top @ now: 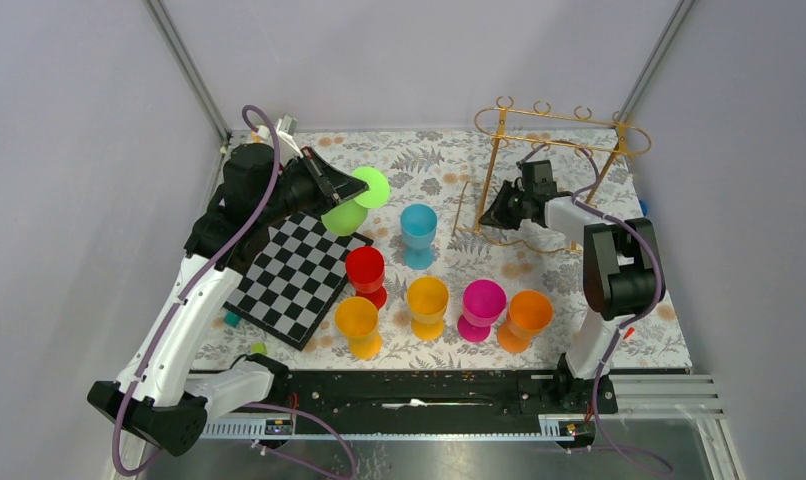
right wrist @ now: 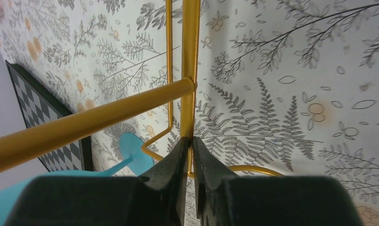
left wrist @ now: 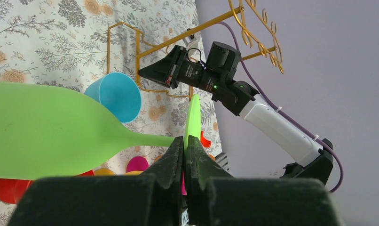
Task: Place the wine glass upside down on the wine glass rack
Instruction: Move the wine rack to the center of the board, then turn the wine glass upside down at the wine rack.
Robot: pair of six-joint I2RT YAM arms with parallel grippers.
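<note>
Green and lying on its side, the wine glass (left wrist: pixel 51 129) is caught by the left fingers (left wrist: pixel 171 162), which are pressed together on the edge of its round foot. The stem runs from there out to the bowl. Seen from above, it is held over the far corner of the chessboard (top: pixel 299 275), on the left part of the desk (top: pixel 449 170), with a blue glass (top: pixel 418 225) standing near it. The wine glass rack (right wrist: pixel 190 42) stands at the far right of the desk, well apart from the wine glass. The right fingers (right wrist: pixel 171 165) pinch one gold bar of the rack's base, nearly closed on it, near where an upright meets that bar. Red, yellow, pink and orange glasses stand in the near part of the desk.
</note>
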